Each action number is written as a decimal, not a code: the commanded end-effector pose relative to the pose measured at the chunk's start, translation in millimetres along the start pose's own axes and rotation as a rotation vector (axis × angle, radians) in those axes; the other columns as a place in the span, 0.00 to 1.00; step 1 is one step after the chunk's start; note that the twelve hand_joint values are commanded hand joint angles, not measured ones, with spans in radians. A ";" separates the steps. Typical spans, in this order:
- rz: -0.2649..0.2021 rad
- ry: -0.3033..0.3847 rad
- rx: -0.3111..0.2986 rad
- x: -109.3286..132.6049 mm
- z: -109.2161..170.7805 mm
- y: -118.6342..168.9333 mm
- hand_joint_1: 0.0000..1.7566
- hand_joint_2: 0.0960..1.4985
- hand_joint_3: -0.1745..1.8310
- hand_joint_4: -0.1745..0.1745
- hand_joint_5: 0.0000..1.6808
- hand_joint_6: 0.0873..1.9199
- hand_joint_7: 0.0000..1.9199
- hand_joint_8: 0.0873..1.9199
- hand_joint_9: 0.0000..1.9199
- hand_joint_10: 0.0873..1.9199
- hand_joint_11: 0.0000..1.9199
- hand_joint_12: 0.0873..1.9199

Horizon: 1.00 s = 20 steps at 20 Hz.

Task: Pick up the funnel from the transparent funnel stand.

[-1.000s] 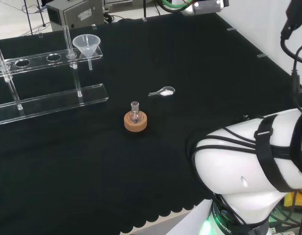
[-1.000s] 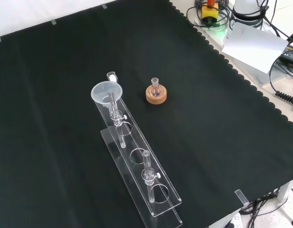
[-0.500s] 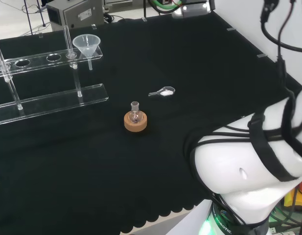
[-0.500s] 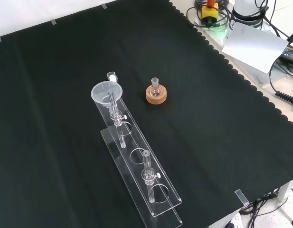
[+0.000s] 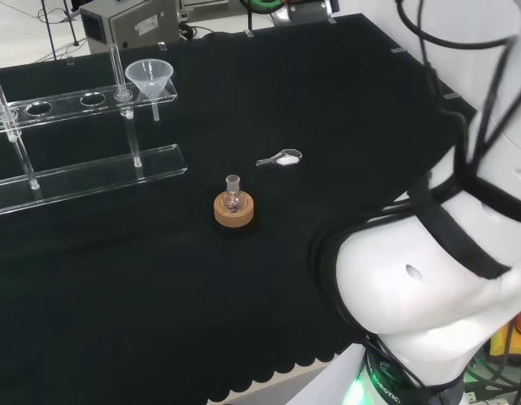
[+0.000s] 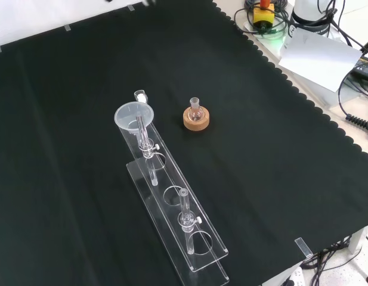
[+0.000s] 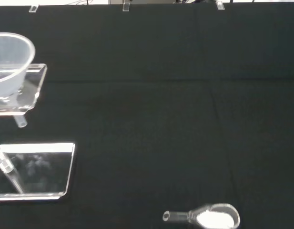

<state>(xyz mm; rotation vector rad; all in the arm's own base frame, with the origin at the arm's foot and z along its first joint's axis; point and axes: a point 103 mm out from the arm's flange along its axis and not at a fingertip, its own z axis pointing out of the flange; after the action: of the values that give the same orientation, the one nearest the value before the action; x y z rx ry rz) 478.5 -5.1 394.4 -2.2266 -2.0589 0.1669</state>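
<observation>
Sitting in the end hole of the clear stand's upper shelf, the funnel is upright, its wide mouth up and its thin spout poking down through the shelf; nothing touches it. Whether the hand's fingers are wide or narrow I cannot tell. In the wrist view the funnel is close by at the end of the shelf, with the stand's base plate beneath it. In the front view the funnel is at the stand's far end, and three empty round holes follow along the shelf toward the near end, with two upright posts rising through it. Just beyond the funnel's end of the stand lies a small clear scoop flat on the black cloth, with a little white powder in its bowl. Off to the stand's side, apart from it, a small glass flask stands upright in a cork ring. In the head view the arm's big white link, strapped with black cable, is well apart from the stand, at the cloth's scalloped edge.
</observation>
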 end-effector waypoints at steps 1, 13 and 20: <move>-0.125 -0.024 0.040 44.9 30.2 74.5 0.05 0.81 0.22 0.47 0.16 0.00 0.02 0.24 0.10 0.30 0.02 0.70; -0.204 -0.059 0.112 105.0 63.7 94.0 0.07 0.80 0.22 0.45 0.15 0.00 0.02 0.24 0.10 0.30 0.01 0.70; -0.231 -0.087 0.155 119.0 74.1 100.7 0.21 0.70 0.20 0.38 0.15 0.00 0.04 0.30 0.12 0.34 0.00 0.73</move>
<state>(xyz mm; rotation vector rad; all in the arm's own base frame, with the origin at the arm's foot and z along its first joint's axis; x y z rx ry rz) 573.8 83.3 314.1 -1.9725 -2.2109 0.3366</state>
